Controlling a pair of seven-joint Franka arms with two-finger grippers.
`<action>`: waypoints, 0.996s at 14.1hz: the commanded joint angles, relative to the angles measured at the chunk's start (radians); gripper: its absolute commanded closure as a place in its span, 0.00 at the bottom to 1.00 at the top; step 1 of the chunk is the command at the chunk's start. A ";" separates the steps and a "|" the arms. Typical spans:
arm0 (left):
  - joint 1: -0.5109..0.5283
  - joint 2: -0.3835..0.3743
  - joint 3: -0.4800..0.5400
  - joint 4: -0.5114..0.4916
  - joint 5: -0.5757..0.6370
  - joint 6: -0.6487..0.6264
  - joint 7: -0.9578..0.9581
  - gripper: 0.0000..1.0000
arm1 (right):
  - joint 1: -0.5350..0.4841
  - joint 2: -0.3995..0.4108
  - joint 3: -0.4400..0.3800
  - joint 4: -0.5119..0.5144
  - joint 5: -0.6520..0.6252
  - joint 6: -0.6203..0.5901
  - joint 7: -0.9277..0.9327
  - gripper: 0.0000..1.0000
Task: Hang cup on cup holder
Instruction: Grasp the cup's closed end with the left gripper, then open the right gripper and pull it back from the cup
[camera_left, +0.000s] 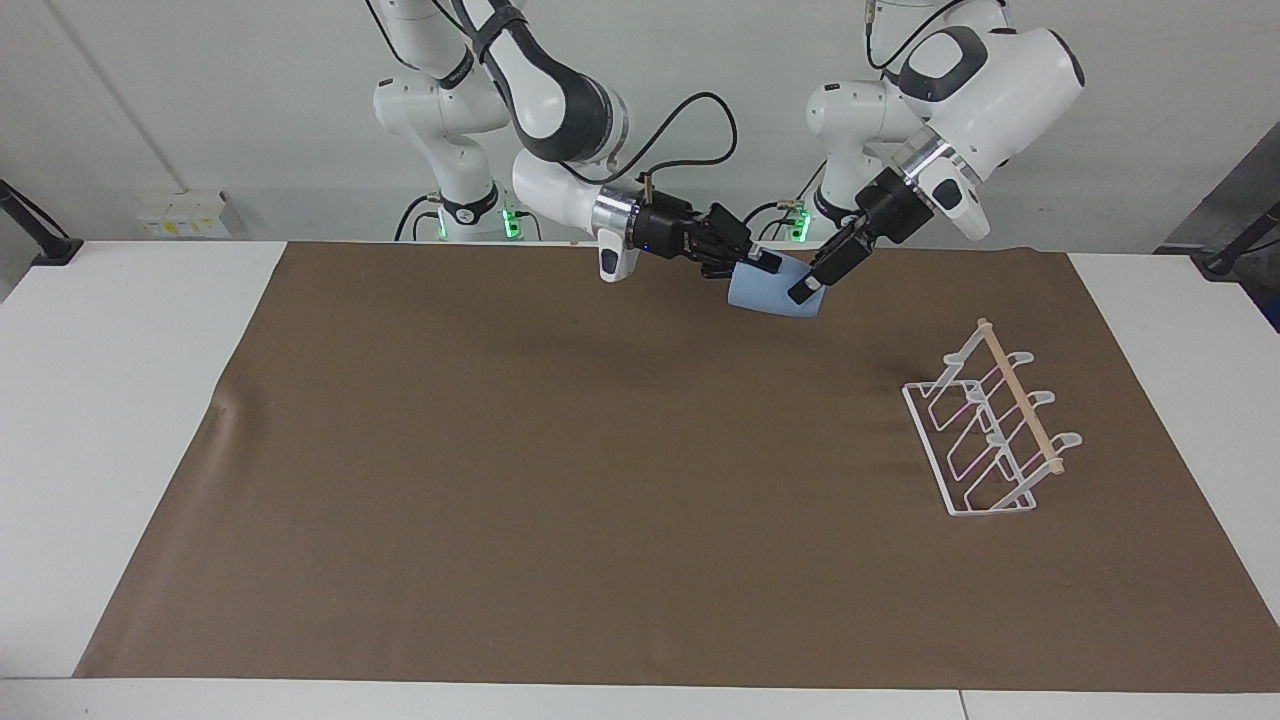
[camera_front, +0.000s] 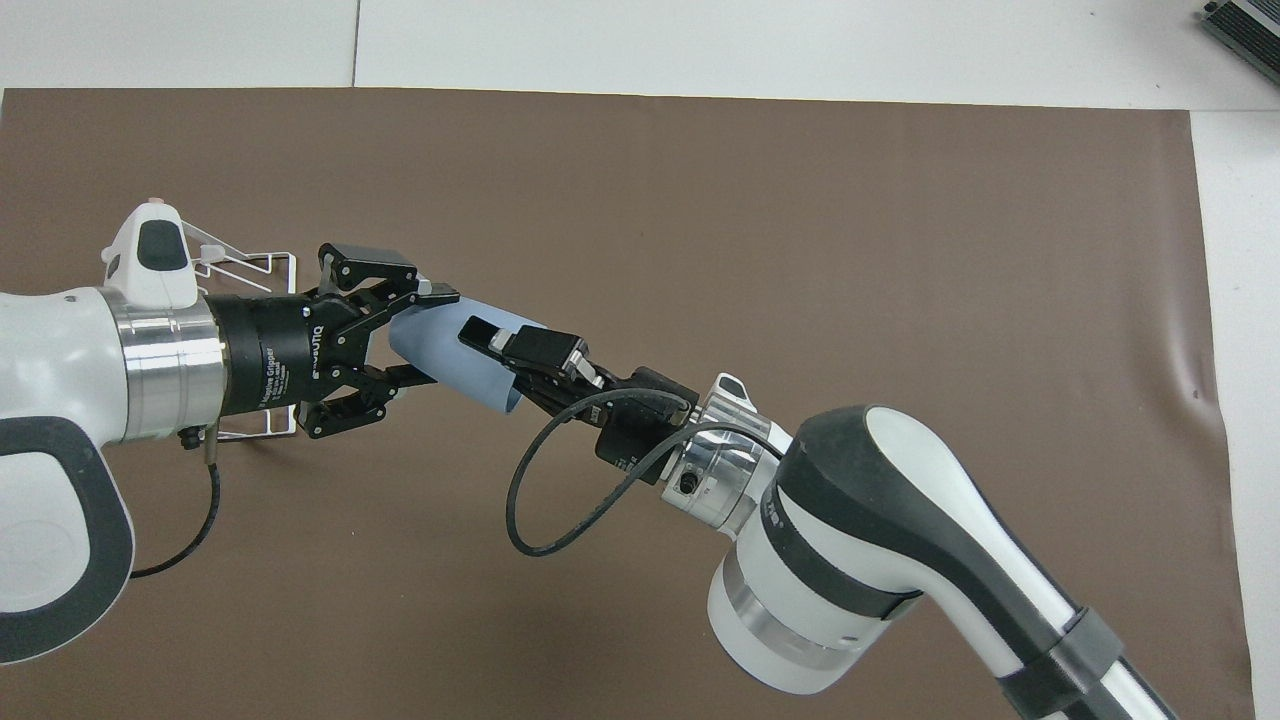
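Note:
The light-blue cup (camera_left: 765, 293) is held in the air on its side over the middle part of the brown mat; it also shows in the overhead view (camera_front: 440, 345). My right gripper (camera_left: 760, 262) (camera_front: 490, 340) is shut on the cup's rim, one finger inside and one outside. My left gripper (camera_left: 805, 290) (camera_front: 425, 335) straddles the cup's base end with its jaws narrowed close to the sides; I cannot tell if they touch. The white wire cup holder (camera_left: 990, 430) with its wooden rod stands on the mat toward the left arm's end. In the overhead view the cup holder (camera_front: 250, 265) is mostly hidden under the left arm.
The brown mat (camera_left: 550, 450) covers most of the white table (camera_left: 120, 400). A black cable (camera_front: 540, 500) loops from the right wrist.

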 joint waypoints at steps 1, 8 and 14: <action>-0.010 -0.017 -0.005 -0.025 -0.008 0.012 0.006 1.00 | -0.004 0.013 0.012 0.019 0.029 0.020 -0.016 1.00; 0.002 -0.017 -0.005 -0.023 -0.008 0.003 0.006 1.00 | -0.002 0.016 0.011 0.019 0.018 0.037 -0.003 0.00; 0.076 -0.014 0.001 -0.011 -0.008 -0.038 0.032 1.00 | -0.004 0.037 0.007 0.023 -0.601 0.196 -0.050 0.00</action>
